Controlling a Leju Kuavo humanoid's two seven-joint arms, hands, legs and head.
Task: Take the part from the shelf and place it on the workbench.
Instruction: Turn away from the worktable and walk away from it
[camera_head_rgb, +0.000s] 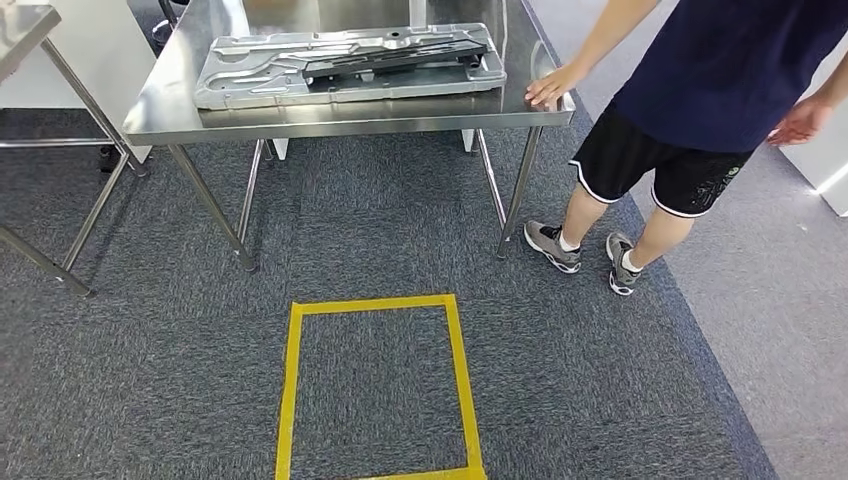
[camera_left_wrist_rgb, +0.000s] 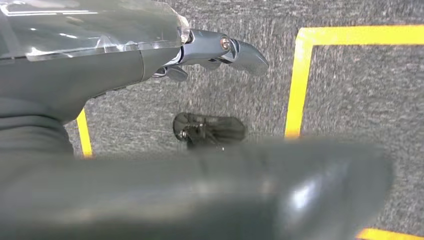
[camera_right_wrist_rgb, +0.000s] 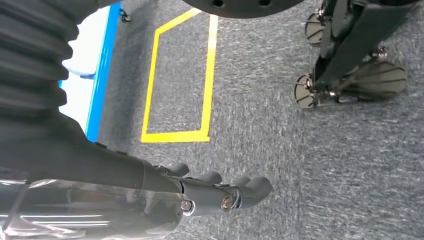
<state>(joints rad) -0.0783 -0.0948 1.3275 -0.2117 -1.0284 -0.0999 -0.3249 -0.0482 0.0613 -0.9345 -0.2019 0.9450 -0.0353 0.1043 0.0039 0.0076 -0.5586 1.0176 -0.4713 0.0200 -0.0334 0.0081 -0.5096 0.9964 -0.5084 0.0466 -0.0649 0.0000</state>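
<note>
So the part (camera_head_rgb: 345, 63), a big flat stamped metal panel with a black rail piece lying on top, is sitting on the steel desk (camera_head_rgb: 330, 118) ahead of us. Going by that, the placing looks done, unless another one is meant to come off a shelf; we can't tell which from here.

Our arms are hanging down. The left hand (camera_left_wrist_rgb: 200, 55) holds nothing, its fingers reaching out loosely over the carpet. The right hand (camera_right_wrist_rgb: 220, 192) has nothing in it either, fingers lightly curled but apart. So both are let go and free.

A person (camera_head_rgb: 690, 90) stands at the right end of the desk, one hand (camera_head_rgb: 553, 85) resting flat on its corner, just beside the part but not touching it. Could be they're about to shift or take it, so we'd stay put for now.

On the floor between us and the desk there's a yellow tape square (camera_head_rgb: 375, 385) on the grey carpet (camera_head_rgb: 150, 350), probably our standing mark. A second steel table's legs (camera_head_rgb: 60, 230) show off to the left.

What's left, if anything: turn back to the shelf for another round, or we're done.
</note>
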